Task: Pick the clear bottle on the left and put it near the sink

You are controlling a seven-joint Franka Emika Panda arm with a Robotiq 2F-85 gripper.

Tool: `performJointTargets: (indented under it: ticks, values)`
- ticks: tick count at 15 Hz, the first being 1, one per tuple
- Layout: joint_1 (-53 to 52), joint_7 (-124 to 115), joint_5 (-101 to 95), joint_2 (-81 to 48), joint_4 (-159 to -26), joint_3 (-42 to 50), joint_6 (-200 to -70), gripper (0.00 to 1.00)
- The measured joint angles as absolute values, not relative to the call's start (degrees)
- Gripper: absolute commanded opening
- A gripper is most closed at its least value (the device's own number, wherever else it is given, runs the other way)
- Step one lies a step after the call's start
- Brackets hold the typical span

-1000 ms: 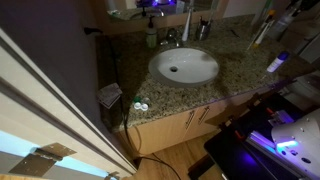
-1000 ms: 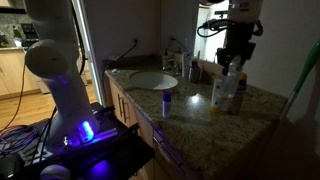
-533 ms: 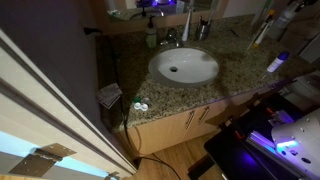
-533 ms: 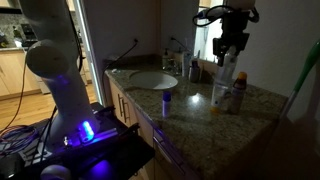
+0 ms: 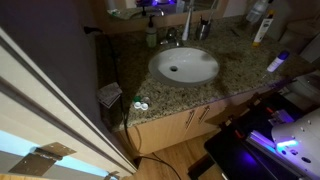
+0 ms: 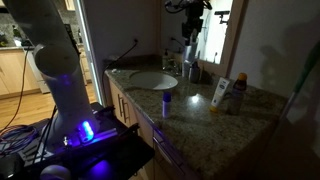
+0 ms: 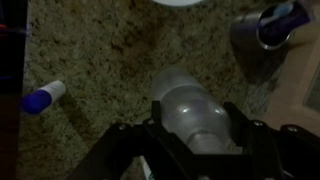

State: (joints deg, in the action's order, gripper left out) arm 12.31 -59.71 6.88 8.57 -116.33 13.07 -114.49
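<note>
Wrist view: the dark gripper (image 7: 190, 138) is closed snugly on the clear bottle (image 7: 190, 105), smooth and rounded, its long axis pointing down at the speckled granite counter (image 7: 100, 50). Only an exterior view shows it raised high beside the white oval sink (image 6: 153, 80).

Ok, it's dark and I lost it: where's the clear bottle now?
The clear bottle hangs in the gripper, wrist view centre, above the counter near the sink and cup.
</note>
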Motion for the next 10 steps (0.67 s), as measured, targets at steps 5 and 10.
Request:
performJointTargets:
  ticks: [5, 10]
  values:
    - [11.03, -59.03, 7.16, 13.26, -119.18, 11.60, -113.39, 0.38]
    - [6.54, -56.55, 11.73, 14.38, -119.91, 5.72, -112.96, 0.38]
